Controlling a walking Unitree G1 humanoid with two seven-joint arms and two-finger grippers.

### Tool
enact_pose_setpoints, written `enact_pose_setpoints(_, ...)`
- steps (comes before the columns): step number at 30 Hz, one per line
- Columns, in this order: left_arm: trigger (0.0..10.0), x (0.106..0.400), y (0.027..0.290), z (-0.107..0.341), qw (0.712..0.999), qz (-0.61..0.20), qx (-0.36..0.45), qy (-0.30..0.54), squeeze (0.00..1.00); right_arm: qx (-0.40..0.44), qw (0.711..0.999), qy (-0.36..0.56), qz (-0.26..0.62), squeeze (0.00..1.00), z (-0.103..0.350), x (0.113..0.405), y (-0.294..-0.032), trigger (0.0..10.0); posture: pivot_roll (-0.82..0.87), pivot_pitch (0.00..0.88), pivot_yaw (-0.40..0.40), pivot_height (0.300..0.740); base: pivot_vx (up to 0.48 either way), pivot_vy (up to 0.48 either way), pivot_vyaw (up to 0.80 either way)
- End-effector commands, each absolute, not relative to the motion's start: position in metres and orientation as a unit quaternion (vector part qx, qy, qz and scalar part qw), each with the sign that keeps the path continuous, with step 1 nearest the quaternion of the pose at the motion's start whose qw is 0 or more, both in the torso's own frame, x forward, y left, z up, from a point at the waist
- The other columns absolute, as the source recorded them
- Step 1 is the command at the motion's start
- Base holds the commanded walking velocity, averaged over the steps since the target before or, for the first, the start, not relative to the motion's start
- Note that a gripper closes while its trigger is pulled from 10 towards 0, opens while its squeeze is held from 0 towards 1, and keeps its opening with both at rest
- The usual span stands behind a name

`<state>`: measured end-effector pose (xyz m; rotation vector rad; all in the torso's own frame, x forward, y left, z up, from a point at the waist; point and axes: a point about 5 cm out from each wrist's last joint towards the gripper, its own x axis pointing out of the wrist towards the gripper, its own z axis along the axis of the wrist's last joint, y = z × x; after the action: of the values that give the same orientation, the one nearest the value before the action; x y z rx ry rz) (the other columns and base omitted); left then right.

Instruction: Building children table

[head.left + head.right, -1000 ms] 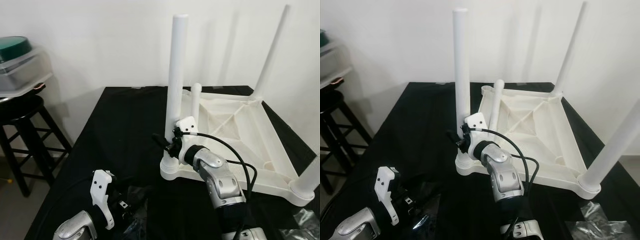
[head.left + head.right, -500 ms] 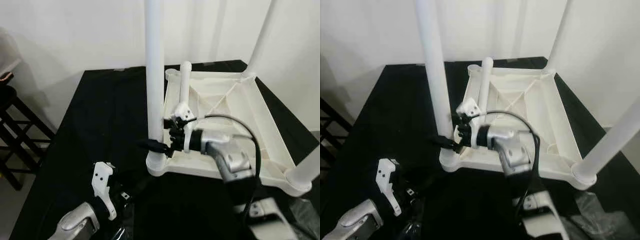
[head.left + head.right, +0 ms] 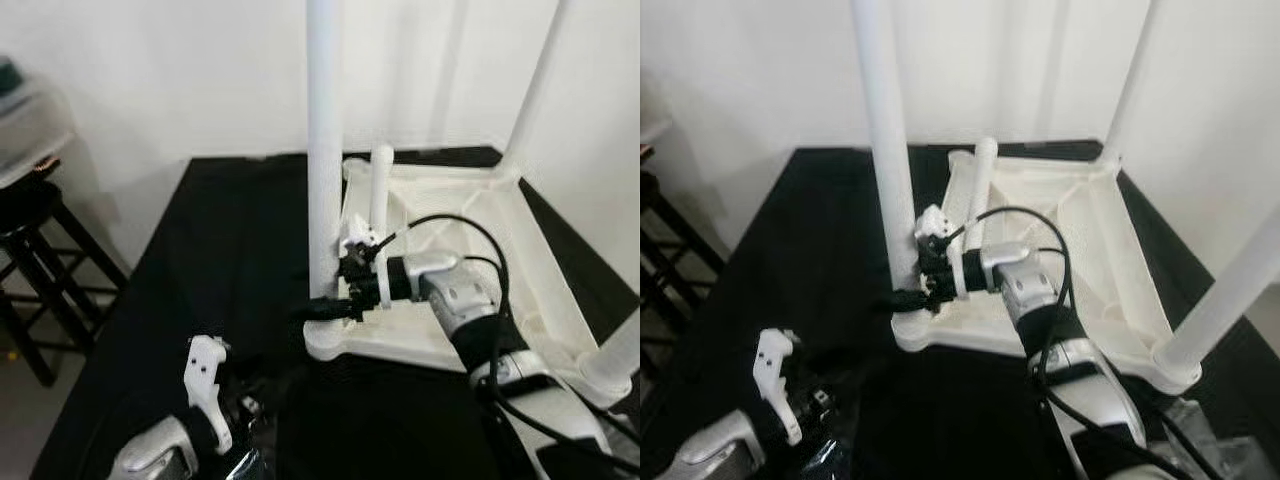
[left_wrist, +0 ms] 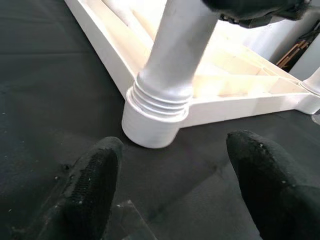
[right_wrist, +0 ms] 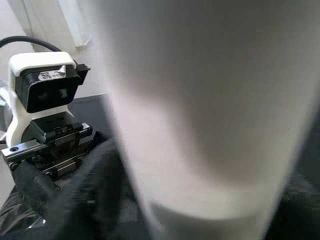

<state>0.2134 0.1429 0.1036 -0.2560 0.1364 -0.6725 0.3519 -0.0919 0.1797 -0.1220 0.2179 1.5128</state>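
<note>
**A:** Head views first. Where is the work?

**B:** The white plastic children's tabletop [image 3: 470, 250] lies upside down on the black-covered table [image 3: 220, 260]. The near-left white tube leg [image 3: 324, 150] stands upright in its round corner socket [image 3: 325, 345], at about 7 o'clock on the tabletop. The far-right white leg [image 3: 535, 90] stands at 1 o'clock, the near-right white leg [image 3: 1230, 290] at 4 o'clock. A loose white tube [image 3: 380, 200] lies in the tabletop just beside the near-left leg, toward the far-left corner.

**A:** Right arm status?

**B:** The right gripper [image 3: 335, 305] sits low on the near-left leg, just above the socket, jaws clenched on that leg. A black stool [image 3: 40, 270] stands at 9 o'clock, clear of the work.

**A:** Left wrist view?

**B:** The left gripper [image 4: 170, 175] hovers near the socket with its two black fingers [image 4: 92, 185] spread, released, holding nothing. Threads [image 4: 160, 100] show at the leg's foot above the socket collar.

**A:** Right wrist view?

**B:** The leg surface is very close, blurred; the left arm's wrist camera housing [image 5: 45, 85] shows beyond it.

**A:** Step in hand?

**B:** Judged: seating the near-left leg. Exposed threads suggest it is not fully home. The next move calls for rotating the leg about its axis while keeping it vertical, avoiding cross-threading, then re-gripping.
</note>
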Motion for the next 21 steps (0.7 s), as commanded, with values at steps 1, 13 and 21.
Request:
enact_pose_setpoints(1,10.0,0.213,0.142,0.101,0.931,-0.332,-0.130,0.072,0.00,-0.043,0.706,0.094,0.701,0.00,0.177,0.351,-0.089,0.0,0.02,0.001,0.024,0.740,0.000,0.000,0.00)
enact_pose_setpoints(13,10.0,0.210,0.144,0.103,0.931,-0.332,-0.132,0.070,0.00,-0.027,0.846,0.105,0.523,0.00,0.151,0.354,-0.115,0.0,0.00,0.031,0.019,0.740,0.000,0.000,0.00)
enact_pose_setpoints(21,10.0,0.209,0.147,0.105,0.930,-0.334,-0.136,0.070,0.00,0.014,0.957,0.170,0.235,0.00,0.090,0.305,-0.100,0.0,-0.03,0.041,0.021,0.740,0.000,0.000,0.00)
